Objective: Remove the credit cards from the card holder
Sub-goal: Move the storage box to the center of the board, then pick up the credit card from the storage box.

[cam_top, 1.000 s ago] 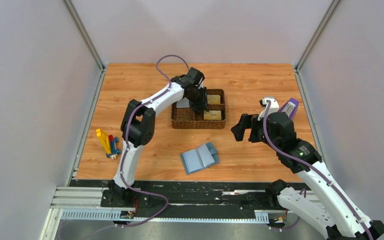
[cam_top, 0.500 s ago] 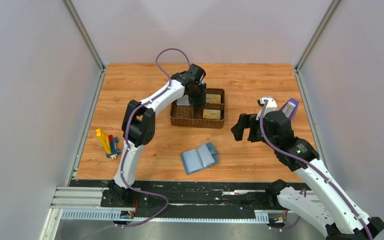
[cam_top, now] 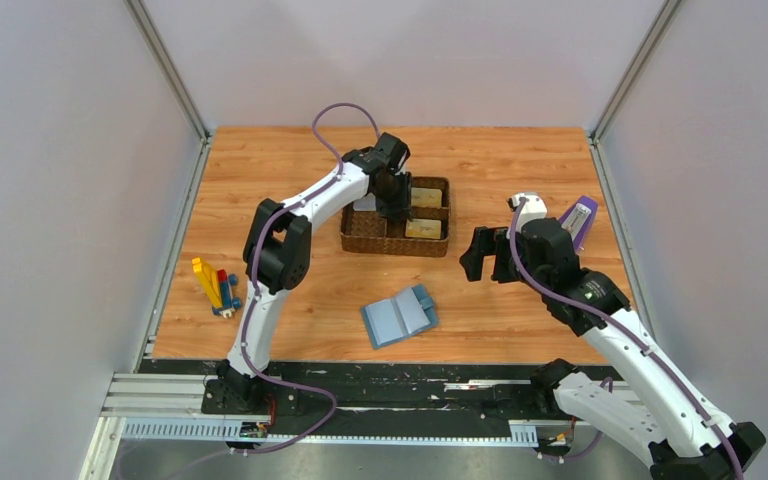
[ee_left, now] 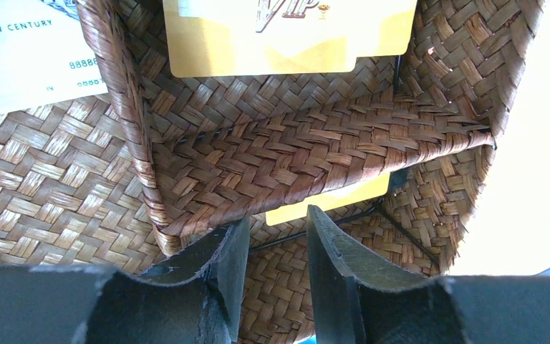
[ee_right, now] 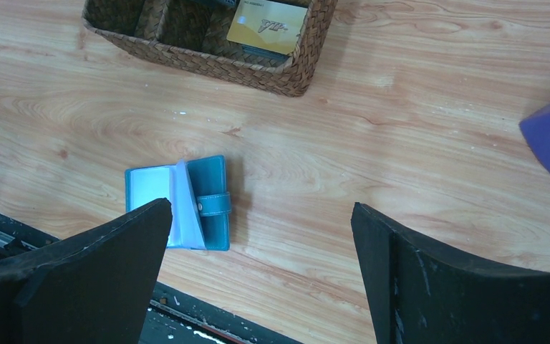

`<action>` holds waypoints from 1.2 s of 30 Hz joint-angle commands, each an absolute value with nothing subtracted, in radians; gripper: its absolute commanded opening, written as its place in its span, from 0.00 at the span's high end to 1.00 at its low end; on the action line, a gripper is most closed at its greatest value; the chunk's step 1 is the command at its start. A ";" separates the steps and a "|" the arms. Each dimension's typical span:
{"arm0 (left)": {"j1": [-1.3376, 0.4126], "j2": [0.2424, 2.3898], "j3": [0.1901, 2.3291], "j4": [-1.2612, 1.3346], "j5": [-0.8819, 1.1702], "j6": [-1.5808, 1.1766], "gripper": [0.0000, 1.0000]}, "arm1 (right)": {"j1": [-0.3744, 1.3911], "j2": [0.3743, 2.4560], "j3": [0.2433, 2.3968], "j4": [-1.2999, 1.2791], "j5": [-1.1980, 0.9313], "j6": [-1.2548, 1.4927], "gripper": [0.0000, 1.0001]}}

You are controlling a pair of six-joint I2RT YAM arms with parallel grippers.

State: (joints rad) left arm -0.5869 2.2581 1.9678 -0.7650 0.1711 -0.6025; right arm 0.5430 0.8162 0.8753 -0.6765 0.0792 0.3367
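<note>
While credit cards [ee_left: 286,36] lie in the woven tray [ee_left: 315,154], card holder [ee_right: 211,215] sits open.
Left jaws narrowly parted inside the tray; right jaws wide beside it.

The credit cards [cam_top: 425,229] lie in the tray [cam_top: 395,247] behind the card holder [cam_top: 398,315].

Top view overhead, wrist views downward, all sharing woven tray [cam_top: 390,248]

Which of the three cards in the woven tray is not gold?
The pale card with printed text, in the tray's left compartment. The VIP card and the half-hidden card by the left tool are both gold-yellow.
</note>
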 commanded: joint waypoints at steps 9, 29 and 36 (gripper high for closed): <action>-0.605 2.285 1.979 -0.725 0.174 -0.601 0.56 | 0.548 0.799 0.878 -0.649 0.088 0.304 0.00; -0.621 2.346 2.020 -0.708 0.094 -0.600 0.56 | 0.546 0.767 0.847 -0.655 0.074 0.295 0.00; -0.622 2.352 2.027 -0.699 0.113 -0.594 0.57 | 0.546 0.795 0.853 -0.652 0.081 0.286 0.00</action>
